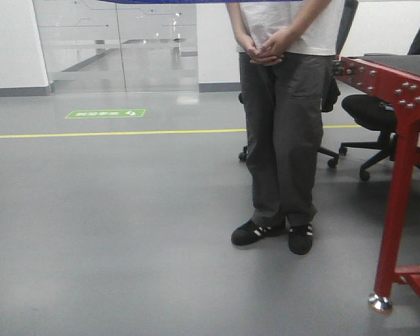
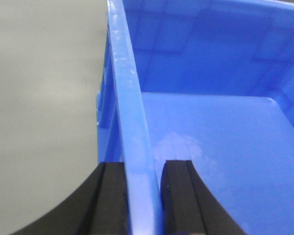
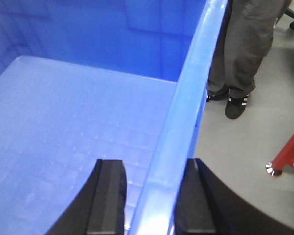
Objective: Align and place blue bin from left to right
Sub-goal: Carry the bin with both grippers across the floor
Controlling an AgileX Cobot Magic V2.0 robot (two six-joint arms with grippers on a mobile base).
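The blue bin fills both wrist views, bright blue with a smooth inner floor and a rimmed top. My left gripper is shut on its left wall rim, one black finger outside and one inside. My right gripper is shut on the opposite rim of the bin in the same way. In the front view only a thin blue strip of the bin shows along the top edge, well above the grey floor. Neither gripper appears in that view.
A person in grey trousers stands straight ahead, hands clasped. A red metal table frame stands at the right, with a black office chair behind it. A yellow floor line and a green floor marking lie farther back.
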